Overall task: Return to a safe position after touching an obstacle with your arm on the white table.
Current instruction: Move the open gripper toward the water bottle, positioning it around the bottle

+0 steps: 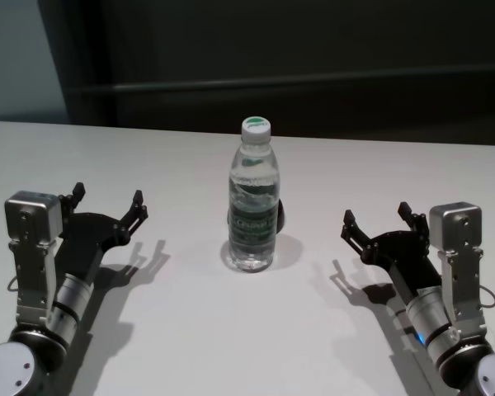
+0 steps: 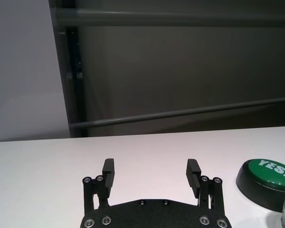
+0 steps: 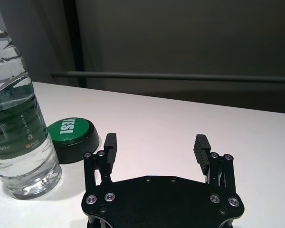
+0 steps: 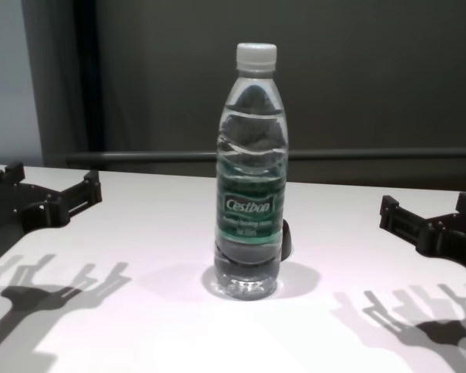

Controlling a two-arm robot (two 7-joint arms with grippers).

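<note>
The obstacle, a tall clear water bottle (image 1: 252, 206) with a white cap and a green label band, stands upright mid-table (image 4: 250, 179). It rests on the white table (image 1: 190, 330). My left gripper (image 1: 107, 198) hovers low over the table to the bottle's left, open and empty (image 2: 151, 171). On the other side my right gripper (image 1: 376, 214) is open too, with nothing between its fingers (image 3: 156, 145). Both stand well apart from the bottle (image 3: 14, 123).
A green push button marked "YES!" on a dark base (image 3: 71, 130) sits just behind the bottle, mostly hidden by it in the head view (image 1: 278, 216). A dark wall with a rail (image 4: 373, 154) runs beyond the table's far edge.
</note>
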